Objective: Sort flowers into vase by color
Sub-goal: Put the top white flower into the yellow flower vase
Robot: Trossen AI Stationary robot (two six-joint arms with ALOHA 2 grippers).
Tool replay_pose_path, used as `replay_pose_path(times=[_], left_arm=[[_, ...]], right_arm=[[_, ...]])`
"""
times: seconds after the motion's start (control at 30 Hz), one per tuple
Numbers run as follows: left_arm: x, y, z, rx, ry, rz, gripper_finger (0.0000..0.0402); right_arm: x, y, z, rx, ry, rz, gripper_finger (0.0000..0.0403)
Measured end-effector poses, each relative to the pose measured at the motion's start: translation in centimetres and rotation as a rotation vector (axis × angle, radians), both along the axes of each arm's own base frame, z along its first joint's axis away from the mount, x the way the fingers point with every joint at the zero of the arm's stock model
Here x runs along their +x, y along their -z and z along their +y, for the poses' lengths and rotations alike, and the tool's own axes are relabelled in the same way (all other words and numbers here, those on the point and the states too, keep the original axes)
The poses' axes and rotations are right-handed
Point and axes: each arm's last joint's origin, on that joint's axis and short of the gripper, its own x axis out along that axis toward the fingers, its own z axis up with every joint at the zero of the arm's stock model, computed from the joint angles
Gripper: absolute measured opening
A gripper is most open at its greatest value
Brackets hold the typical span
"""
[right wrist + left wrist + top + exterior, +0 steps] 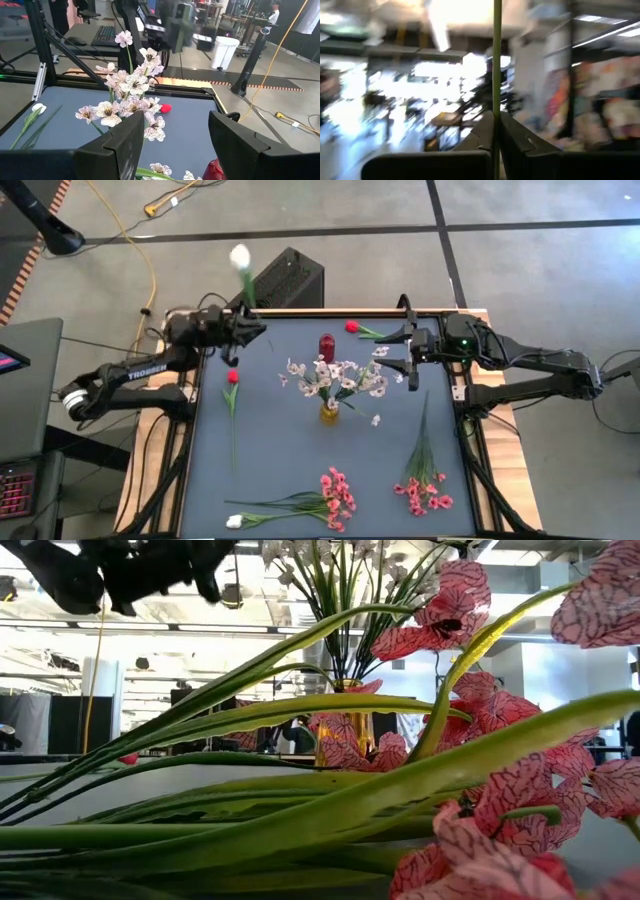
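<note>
My left gripper (247, 330) is at the table's far left and is shut on a white-budded flower (240, 258) that rises above it. My right gripper (410, 356) hovers open at the far right, facing the yellow vase (328, 413) of pale pink-white blossoms (131, 97) in the middle. A dark red vase (327, 345) stands behind it. One red rosebud (232, 377) lies on the left and another (352, 327) lies near the far edge. Two bright pink sprays (337, 495) (424, 490) and a white bud (234, 521) lie near the front edge. My left gripper pinches the white flower's thin green stem (497, 107) between its two fingers (520, 145), some way below the bud. The stem runs straight up out of the closed gap. The flower is lifted clear of the table and stands upright, with its bud (240, 258) above the gripper.
The low view is mostly filled by the pink spray's leaves and petals (500, 790) close to the lens, with the yellow vase (345, 740) behind. Bare grey mat (280, 450) lies between the vase and the near flowers. A black box (290, 280) sits beyond the far edge.
</note>
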Motion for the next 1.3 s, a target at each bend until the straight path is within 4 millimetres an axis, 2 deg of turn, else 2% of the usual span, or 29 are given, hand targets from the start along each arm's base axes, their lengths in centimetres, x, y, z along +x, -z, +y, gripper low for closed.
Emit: replay_pose_path(times=[0.23, 0.47, 0.57, 0.7, 0.9, 1.17, 1.3], left_arm=[[1.6, -0.7, -4.0, 0.061, 0.228, -0.091, 0.0000], [3.2, -0.7, -9.6, 0.155, 0.407, -0.147, 0.0000], [3.9, -0.1, -11.8, 0.205, 0.395, -0.132, 0.0000], [5.2, 1.4, -14.1, 0.268, 0.268, -0.072, 0.0000], [8.4, 4.0, -15.6, 0.374, 0.164, 0.026, 0.0000], [14.4, 6.7, -15.8, 0.408, 0.136, 0.092, 0.0000], [16.6, 7.5, -15.9, 0.439, 0.126, 0.099, 0.0000]], right_arm=[[0.0, 0.0, 0.0, -0.003, 0.000, 0.000, 0.0248], [0.0, 0.0, 0.0, -0.004, -0.001, 0.000, 0.0248], [0.0, 0.0, 0.0, -0.004, -0.001, -0.003, 0.0248], [0.0, -0.1, 0.0, -0.005, -0.001, -0.009, 0.0248], [0.0, -0.1, 0.0, -0.005, 0.000, -0.009, 0.0248], [0.0, 0.1, 0.0, 0.001, -0.003, 0.011, 0.0248], [0.0, 0.3, 0.0, 0.012, -0.002, 0.025, 0.0248]])
